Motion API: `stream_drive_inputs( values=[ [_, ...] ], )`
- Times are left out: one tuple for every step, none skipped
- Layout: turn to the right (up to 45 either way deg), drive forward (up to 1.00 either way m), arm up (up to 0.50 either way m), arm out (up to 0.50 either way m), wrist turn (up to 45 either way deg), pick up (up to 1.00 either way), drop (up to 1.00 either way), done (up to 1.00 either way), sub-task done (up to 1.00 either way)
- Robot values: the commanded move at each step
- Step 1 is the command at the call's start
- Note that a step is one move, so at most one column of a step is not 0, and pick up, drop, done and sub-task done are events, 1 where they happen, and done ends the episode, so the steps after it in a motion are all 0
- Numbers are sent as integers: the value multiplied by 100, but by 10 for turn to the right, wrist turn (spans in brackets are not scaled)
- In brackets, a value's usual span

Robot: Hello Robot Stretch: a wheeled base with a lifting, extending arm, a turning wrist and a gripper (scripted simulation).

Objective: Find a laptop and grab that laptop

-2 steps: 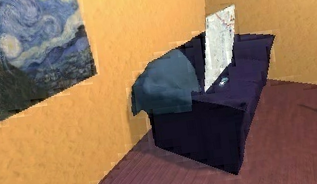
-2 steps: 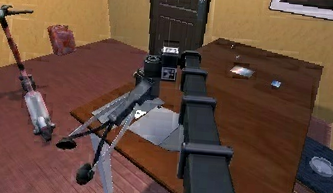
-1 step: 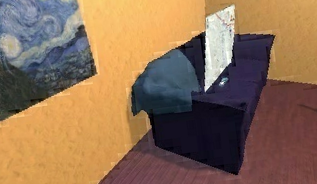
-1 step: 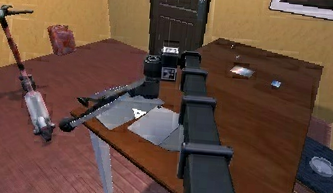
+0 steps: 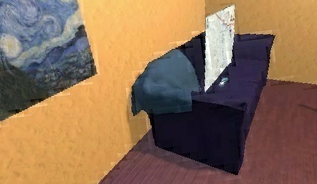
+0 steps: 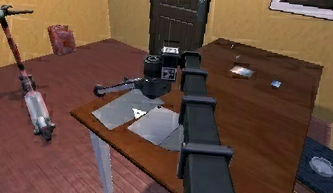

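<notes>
Where the arm (image 6: 201,138) ends, the end effector (image 6: 110,88) shows by the brown table's (image 6: 262,133) corner, thin fingers pointing toward the arm side view's left. A grey laptop (image 6: 142,120) lies folded out flat on that corner, just beneath or beside the end effector. Cannot tell whether anything is held. A small flat item (image 6: 242,71) lies farther along the table. A kick scooter (image 6: 21,72) stands on the floor, well apart. Forward view: a dark sofa (image 5: 219,108) and a starry painting (image 5: 21,51) on the orange wall.

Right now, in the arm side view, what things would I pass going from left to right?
White-and-red kick scooter → small red-brown bag by the wall → flat grey open laptop → small grey object on the brown wooden table → dark blue seat.
</notes>
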Motion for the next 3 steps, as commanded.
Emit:
stream_drive_inputs(
  values=[
    [0,0,0,0,120,0,0,0,0],
    [0,0,-30,0,0,0,0,0,0],
    [0,0,0,0,0,100,0,0,0]
  ],
)
